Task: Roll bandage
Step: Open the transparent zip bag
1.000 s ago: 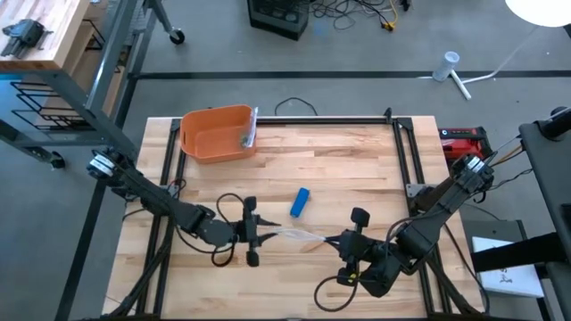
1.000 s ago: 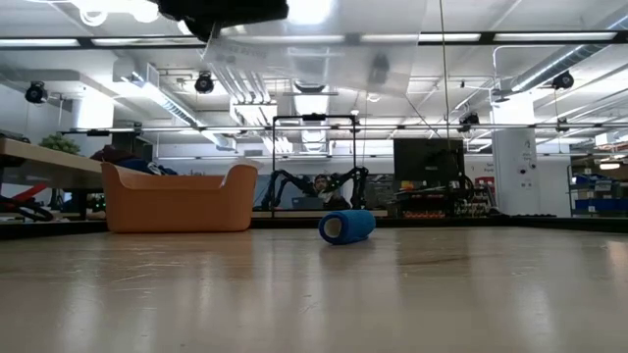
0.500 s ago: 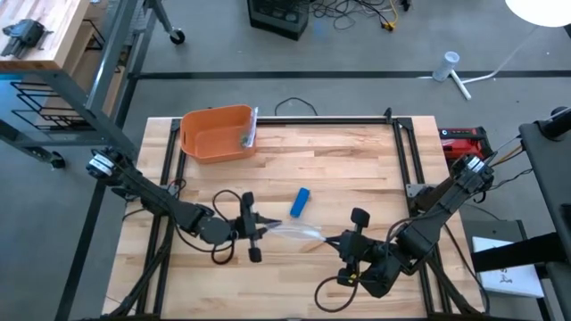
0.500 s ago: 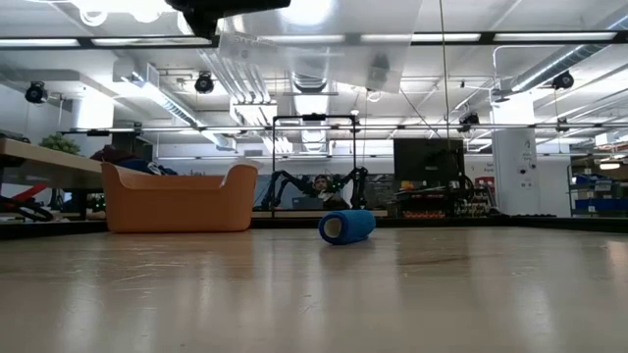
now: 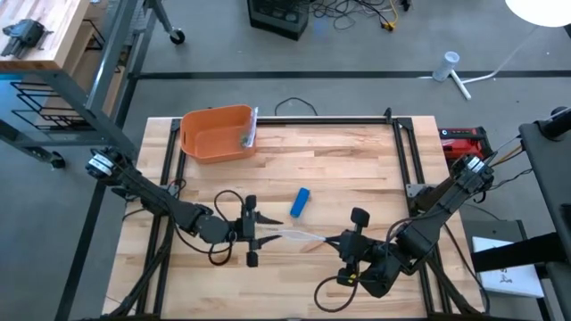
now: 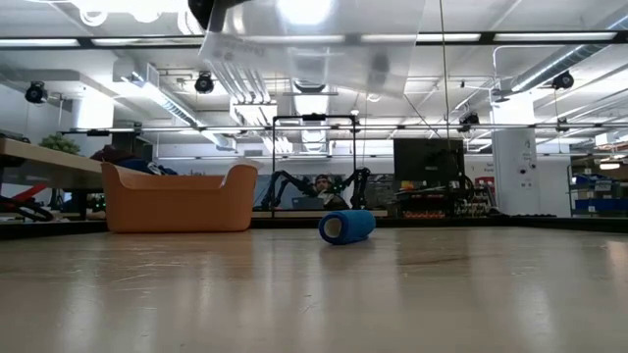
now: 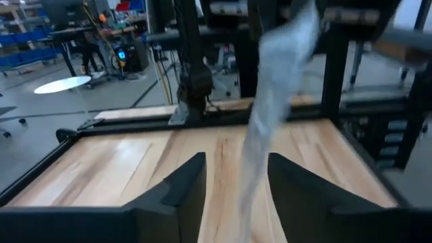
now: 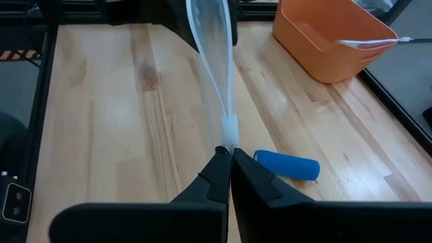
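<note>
from the high view, you are seeing the left hand (image 5: 251, 234) held up above the bench (image 5: 339, 160), toward 7 o'clock of its middle, and the right hand (image 5: 343, 243) toward 5 o'clock. a clear bag (image 5: 290, 235) is stretching between the two hands. the blue bandage roll (image 5: 301, 202) is lying on the wood just at 12 o'clock of that bag, apart from both hands. an orange bin (image 5: 217, 134) is standing at the 11 o'clock corner.

from the low view, the blue roll (image 6: 346, 226) is lying on its side on the bench, with the orange bin (image 6: 179, 197) off at its 9 o'clock. the clear bag (image 6: 314, 49) is hanging overhead.

from the left wrist view, the left hand's fingers (image 7: 182, 185) are standing apart, with the bag (image 7: 270, 115) running between them; you cannot tell whether they are touching it.

from the right wrist view, the right hand's fingers (image 8: 217, 177) are pressing together on the bag's end (image 8: 229, 128), and the blue roll (image 8: 286, 164) is lying just beside them.
</note>
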